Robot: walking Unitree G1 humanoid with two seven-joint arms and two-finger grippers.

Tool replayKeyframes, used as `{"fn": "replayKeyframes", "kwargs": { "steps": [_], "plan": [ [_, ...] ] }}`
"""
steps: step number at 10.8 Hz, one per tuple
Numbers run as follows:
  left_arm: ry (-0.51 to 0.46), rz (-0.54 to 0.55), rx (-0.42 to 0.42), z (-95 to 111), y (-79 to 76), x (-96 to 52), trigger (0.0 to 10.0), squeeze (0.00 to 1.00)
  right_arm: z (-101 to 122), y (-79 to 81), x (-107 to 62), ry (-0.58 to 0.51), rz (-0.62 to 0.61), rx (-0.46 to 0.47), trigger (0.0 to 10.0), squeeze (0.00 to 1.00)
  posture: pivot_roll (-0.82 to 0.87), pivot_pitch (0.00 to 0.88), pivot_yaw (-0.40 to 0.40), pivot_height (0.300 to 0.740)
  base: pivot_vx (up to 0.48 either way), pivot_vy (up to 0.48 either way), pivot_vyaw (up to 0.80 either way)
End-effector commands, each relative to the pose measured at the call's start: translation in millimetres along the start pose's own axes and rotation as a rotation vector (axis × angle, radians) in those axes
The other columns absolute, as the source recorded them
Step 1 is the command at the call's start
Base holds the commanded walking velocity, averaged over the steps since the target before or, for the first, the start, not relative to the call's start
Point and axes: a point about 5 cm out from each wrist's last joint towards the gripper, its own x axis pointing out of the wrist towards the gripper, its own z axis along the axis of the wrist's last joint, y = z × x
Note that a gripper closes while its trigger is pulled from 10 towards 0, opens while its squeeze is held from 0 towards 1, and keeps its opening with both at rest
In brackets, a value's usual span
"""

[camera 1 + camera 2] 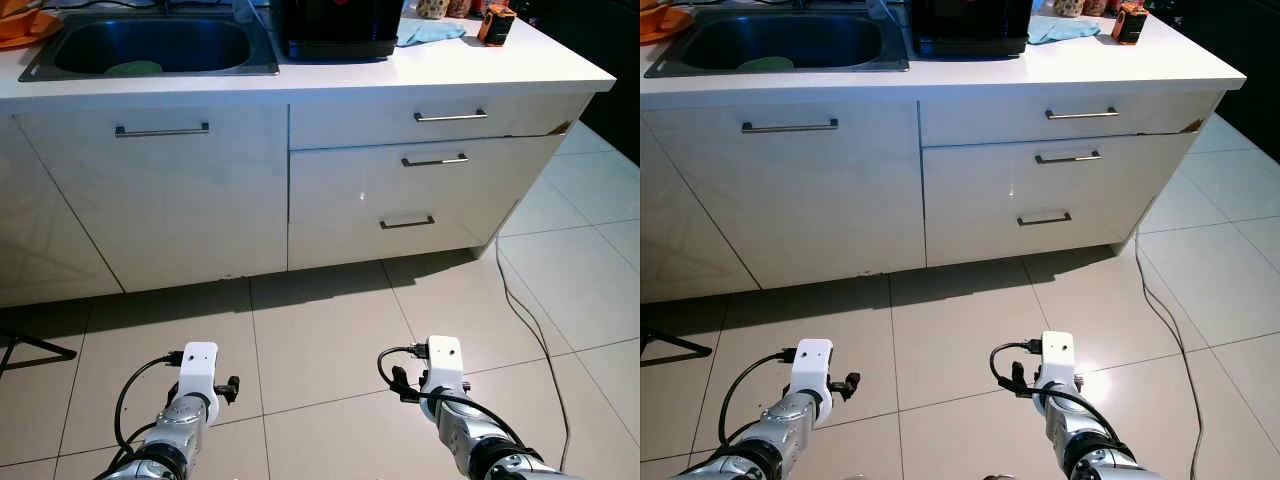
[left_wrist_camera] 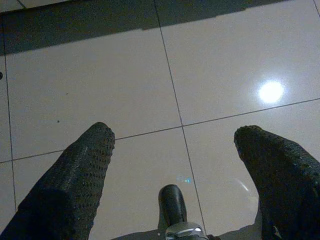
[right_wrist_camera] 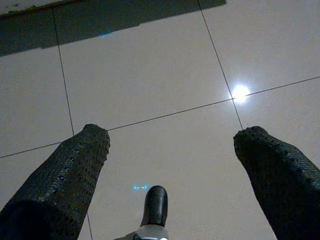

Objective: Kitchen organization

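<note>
Left claw and right claw spread, empty, over floor. Cable near worktop could snag feet while walking in.

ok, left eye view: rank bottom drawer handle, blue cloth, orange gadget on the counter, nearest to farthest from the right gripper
From the right gripper, low over the floor:
1. Bottom drawer handle, cabinet front, straight ahead.
2. Blue cloth, countertop.
3. Orange gadget, right of the cloth; too close to call against it.

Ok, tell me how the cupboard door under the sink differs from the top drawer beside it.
The cupboard door is one tall panel; the top drawer is a shallow strip with two more drawers beneath it. The door sits below the sink, the drawer below the counter with the blue cloth. Both are white with horizontal bar handles.
</note>
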Motion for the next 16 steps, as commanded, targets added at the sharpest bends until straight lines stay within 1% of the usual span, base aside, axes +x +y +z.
{"fn": "replayKeyframes", "kwargs": {
  "steps": [1, 3, 4, 5, 10, 11, 12, 13, 14, 15, 16],
  "plan": [
    [0.004, -0.001, 0.013, 1.5, 0.1, 0.4, 10.0, 0.0, -0.7, -3.0, -0.4, -0.003, -0.017, 0.005, 10.0, 0.0, 0.03, 0.032, -0.042, 0.74, 0.0, 0.0, 0.0],
    [0.004, -0.001, 0.013, 1.5, 0.1, 0.4, 10.0, 0.0, -0.7, -3.0, -0.4, -0.003, -0.017, 0.005, 10.0, 0.0, 0.03, 0.032, -0.042, 0.74, 0.0, 0.0, 0.0],
    [-0.003, -0.003, 0.033, 7.1, 1.9, 1.2, 10.0, 0.0, -2.5, -1.9, -0.5, 0.004, -0.015, 0.007, 10.0, 0.0, 0.02, 0.003, -0.011, 0.74, 0.0, 0.0, 0.0],
    [-0.012, -0.009, 0.061, 14.1, 4.0, 2.1, 10.0, 0.0, -5.4, -1.0, -0.7, 0.017, -0.014, 0.024, 10.0, 0.0, 0.02, 0.003, -0.014, 0.74, 0.0, 0.0, 0.0],
    [-0.017, -0.006, 0.063, 15.5, 4.2, 2.3, 10.0, 0.0, -4.3, -1.8, -0.7, 0.011, -0.009, 0.031, 10.0, 0.0, 0.02, 0.005, -0.01, 0.74, 0.0, 0.0, 0.0],
    [-0.048, 0.0, 0.072, 22.8, 3.9, 2.9, 10.0, 0.0, 1.3, 1.3, 0.3, -0.007, 0.011, 0.068, 10.0, 0.0, 0.02, 0.007, -0.01, 0.74, 0.0, 0.0, 0.0],
    [-0.123, -0.018, 0.06, 39.3, 0.0, 3.6, 10.0, 0.0, 13.6, 0.8, 1.4, -0.058, 0.03, 0.155, 10.0, 0.0, 0.02, 0.012, -0.006, 0.74, 0.0, 0.0, 0.0],
    [-0.187, -0.025, 0.039, 53.0, -1.9, 3.4, 10.0, 0.0, 24.4, -1.6, 1.8, -0.107, 0.048, 0.191, 10.0, 0.0, 0.02, 0.016, -0.004, 0.74, 0.0, 0.0, 0.0],
    [-0.244, -0.019, 0.058, 62.4, -1.0, 2.4, 10.0, 0.0, 32.9, -4.8, 1.2, -0.158, 0.061, 0.203, 10.0, 0.0, 0.01, 0.023, -0.005, 0.74, 0.0, 0.0, 0.0],
    [-0.318, -0.012, 0.06, 74.3, 2.1, 0.3, 10.0, 0.0, 45.4, -6.9, 0.5, -0.223, 0.072, 0.181, 10.0, 0.0, 0.01, 0.028, -0.006, 0.74, 0.0, 0.0, 0.0],
    [-0.407, -0.002, 0.031, 87.4, 9.4, -3.6, 10.0, 0.0, 63.2, -4.1, -1.0, -0.31, 0.092, 0.143, 10.0, 0.0, 0.01, 0.039, -0.01, 0.74, 0.0, 0.0, 0.0]
  ]
}}
